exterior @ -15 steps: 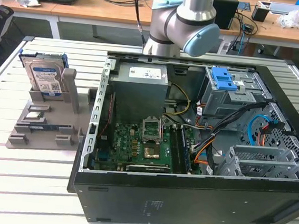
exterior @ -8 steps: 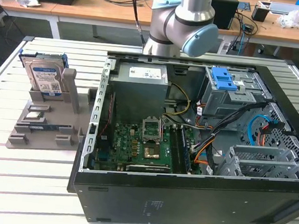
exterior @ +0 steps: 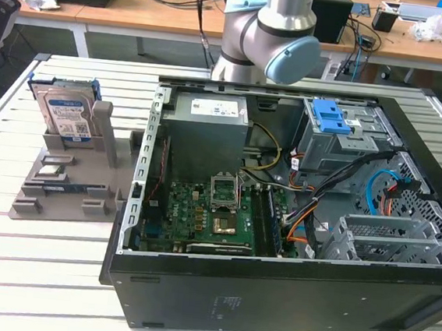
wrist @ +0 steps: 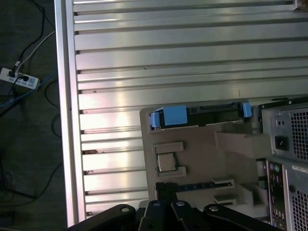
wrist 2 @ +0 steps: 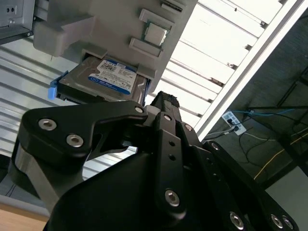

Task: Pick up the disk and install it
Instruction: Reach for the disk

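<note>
The disk (exterior: 66,111) stands upright in a slot at the far end of a grey holder (exterior: 62,189), on the slatted table at the exterior view's left. It is silver with a white-and-blue label and blue rails. In the first wrist view the disk (wrist: 197,115) is seen edge-on from above. The second wrist view has its label side (wrist 2: 110,77) facing the camera. My gripper (wrist 2: 163,103) hangs above the holder (wrist: 202,149), apart from the disk, with nothing in it. Its black linkages (wrist: 163,211) sit in the foreground.
An open computer case (exterior: 272,288) lies beside the holder, with a grey power supply (exterior: 209,125), a motherboard (exterior: 209,211), cables, and a metal drive cage with a blue latch (exterior: 331,117). A small square chip (wrist: 166,162) rests in the holder. The table edge (wrist: 65,120) is close by.
</note>
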